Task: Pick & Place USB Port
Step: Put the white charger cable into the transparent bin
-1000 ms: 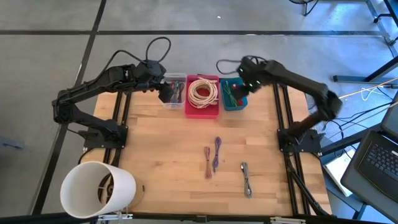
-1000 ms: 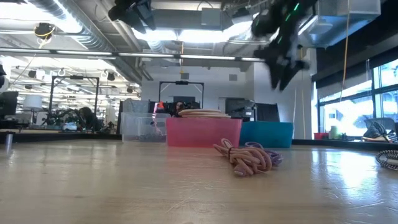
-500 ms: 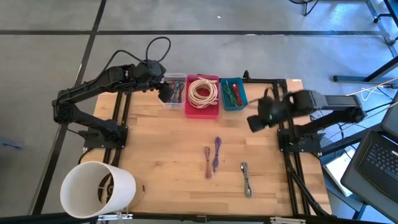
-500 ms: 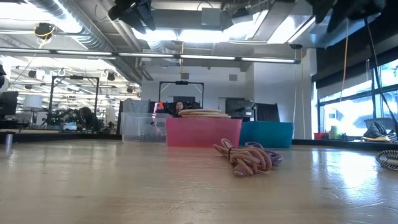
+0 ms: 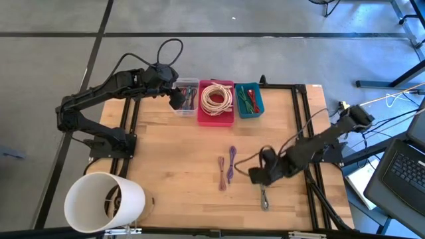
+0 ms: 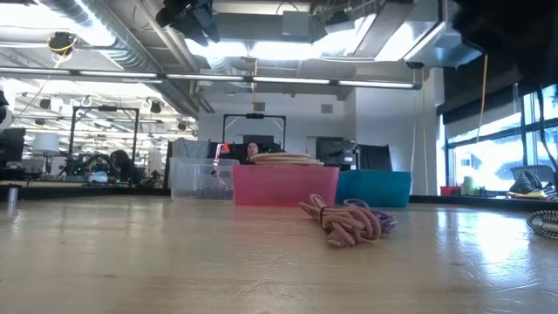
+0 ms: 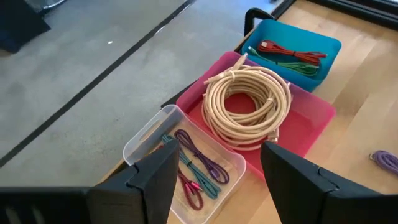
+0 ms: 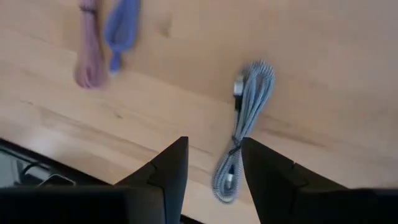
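Grey braided USB cable (image 8: 244, 135), bundled, flat on wooden table (image 5: 166, 153), directly beneath right gripper (image 5: 257, 175), fingers parted, nothing held; pink cable (image 8: 89, 55) and purple cable (image 8: 122, 26) beside; left gripper (image 5: 176, 98) spread, empty, above clear bin (image 7: 155, 134)

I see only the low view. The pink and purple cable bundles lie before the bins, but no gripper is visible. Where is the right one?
Observer: The right gripper hangs over the table's near part, above the grey braided cable.
Operator: Does it hold anything?
Observer: No. Its jaws stand apart with nothing between them; the cable lies flat on the wood.
Operator: And the left gripper?
Observer: The left gripper waits, jaws open, over the clear bin, which holds small coloured cables.
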Motion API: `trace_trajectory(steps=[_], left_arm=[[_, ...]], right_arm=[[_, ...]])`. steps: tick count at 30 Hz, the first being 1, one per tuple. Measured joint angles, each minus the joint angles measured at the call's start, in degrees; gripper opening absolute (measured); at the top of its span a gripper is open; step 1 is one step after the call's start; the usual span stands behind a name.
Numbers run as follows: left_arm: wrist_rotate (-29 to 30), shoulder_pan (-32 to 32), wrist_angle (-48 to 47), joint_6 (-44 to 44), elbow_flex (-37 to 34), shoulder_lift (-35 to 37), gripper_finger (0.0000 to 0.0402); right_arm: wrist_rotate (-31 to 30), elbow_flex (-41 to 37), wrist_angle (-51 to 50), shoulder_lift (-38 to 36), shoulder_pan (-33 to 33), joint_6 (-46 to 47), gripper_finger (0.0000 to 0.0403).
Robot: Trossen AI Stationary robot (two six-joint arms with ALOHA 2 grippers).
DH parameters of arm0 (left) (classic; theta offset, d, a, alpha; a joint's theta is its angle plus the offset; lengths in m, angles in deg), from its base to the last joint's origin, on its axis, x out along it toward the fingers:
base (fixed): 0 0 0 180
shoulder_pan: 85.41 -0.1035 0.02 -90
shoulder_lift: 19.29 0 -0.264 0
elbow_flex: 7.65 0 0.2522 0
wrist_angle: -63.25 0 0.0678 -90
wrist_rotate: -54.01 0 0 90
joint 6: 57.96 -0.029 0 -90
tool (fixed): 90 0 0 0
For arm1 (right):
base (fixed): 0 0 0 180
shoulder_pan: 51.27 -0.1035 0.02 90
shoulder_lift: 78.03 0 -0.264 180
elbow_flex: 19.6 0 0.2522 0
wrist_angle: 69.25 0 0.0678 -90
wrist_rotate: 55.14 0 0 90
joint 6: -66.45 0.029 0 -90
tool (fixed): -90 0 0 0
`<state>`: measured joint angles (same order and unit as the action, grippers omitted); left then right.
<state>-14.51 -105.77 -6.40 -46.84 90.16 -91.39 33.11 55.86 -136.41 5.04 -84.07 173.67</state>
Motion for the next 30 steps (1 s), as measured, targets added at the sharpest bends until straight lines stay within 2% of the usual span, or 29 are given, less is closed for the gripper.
trace_trajectory(steps=[4,7,11,26,30], left_arm=[[-0.4,0.0,0.9,-0.8,-0.8,0.0,0.0219],[-2.0,0.0,2.1,-1.3,-1.8,0.0,0.0219],[-2.3,0.0,2.2,-1.3,-2.7,0.0,0.0219],[-3.2,0.0,2.1,-0.8,-3.0,0.0,0.0219],[-3.2,0.0,2.1,-0.8,-3.0,0.0,0.0219]], right_arm=[[0.1,-2.6,4.3,4.5,-3.5,5.5,0.0154],[2.6,-3.0,5.4,7.8,-5.2,7.8,0.0154],[4.4,-3.0,8.2,11.2,-6.4,7.9,0.0154],[4.4,-3.0,9.9,18.1,-6.6,6.3,0.0153],[4.5,-3.0,10.4,18.6,-6.6,6.2,0.0128]])
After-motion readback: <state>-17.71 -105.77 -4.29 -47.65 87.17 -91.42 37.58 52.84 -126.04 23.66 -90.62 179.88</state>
